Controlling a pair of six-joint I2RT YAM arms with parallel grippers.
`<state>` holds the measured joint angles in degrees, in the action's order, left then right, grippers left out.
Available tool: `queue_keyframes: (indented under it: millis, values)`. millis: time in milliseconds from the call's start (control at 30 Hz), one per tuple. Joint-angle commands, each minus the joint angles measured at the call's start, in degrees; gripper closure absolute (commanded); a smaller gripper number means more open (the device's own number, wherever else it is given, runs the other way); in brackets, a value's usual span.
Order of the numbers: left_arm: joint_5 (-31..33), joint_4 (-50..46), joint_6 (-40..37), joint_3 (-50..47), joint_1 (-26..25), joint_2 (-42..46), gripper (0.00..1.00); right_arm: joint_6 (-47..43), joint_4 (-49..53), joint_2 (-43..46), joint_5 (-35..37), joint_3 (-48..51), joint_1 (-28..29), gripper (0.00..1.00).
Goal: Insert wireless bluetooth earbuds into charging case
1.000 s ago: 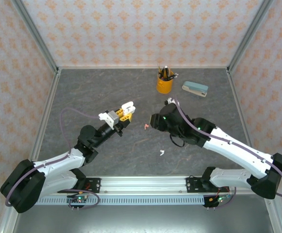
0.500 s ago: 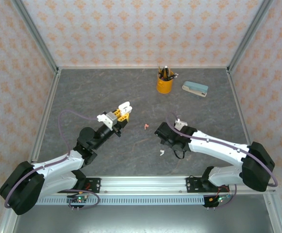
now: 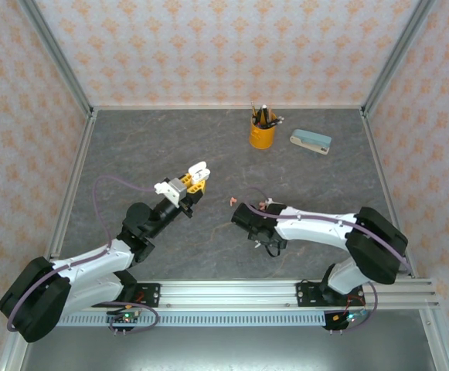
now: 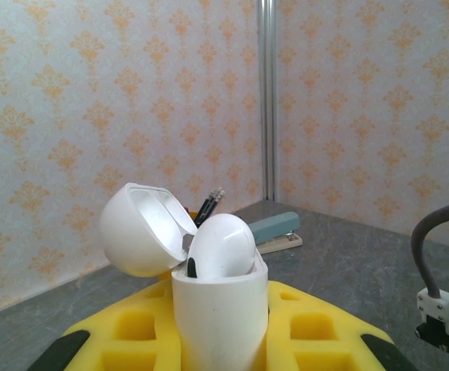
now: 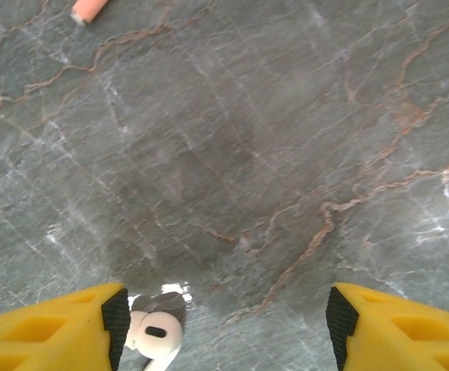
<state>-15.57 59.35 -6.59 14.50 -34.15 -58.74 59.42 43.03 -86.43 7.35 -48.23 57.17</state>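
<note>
Right wrist view has my right gripper (image 5: pixel 226 309) low over the grey table (image 5: pixel 301 139), jaws spread wide with nothing between the pads. A white earbud (image 5: pixel 156 334) lies on the stone just inside the yellow finger at the left of that view, touching it or nearly so; I cannot tell which. I judge the bud light, hard and glossy. A tiny curved shell like that will skid or pop out if I pinch it off centre, and it needs only a gentle squeeze. I would take it across the rounded body, not by the thin stem, and first shift sideways so it sits midway between my fingers instead of against one. My left gripper (image 3: pixel 195 182) is clenched on the charging case (image 4: pixel 220 317), holding it upright off the table with its lid (image 4: pixel 141 230) hinged back. What looks like another white earbud (image 4: pixel 222 243) is already seated in it. In the top external view a pink earbud (image 3: pixel 230 201) lies on the table to the right of the case and a little nearer the arm bases. My right gripper, with the white bud under it, stands farther from the case on that same side, so the pink one lies between them.
</note>
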Motion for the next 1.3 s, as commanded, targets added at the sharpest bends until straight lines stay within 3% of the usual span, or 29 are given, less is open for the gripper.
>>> queue_keyframes:
  millis: [0, 700, 1267]
  values:
    - [1.2, 2.8, -1.6, -0.6, -0.6, 0.5, 1.00, 1.2, -0.8, -1.6, 0.1, -2.3, 1.0, 0.33]
    - [1.6, 2.4, -2.0, -1.8, -0.5, 2.1, 1.00, 2.1, -3.4, -6.6, -1.4, -3.3, 1.7, 0.42]
    - [1.6, 2.3, -2.0, -2.3, -0.5, 2.7, 1.00, 3.7, -4.5, -5.7, -2.2, -0.2, 2.6, 0.58]
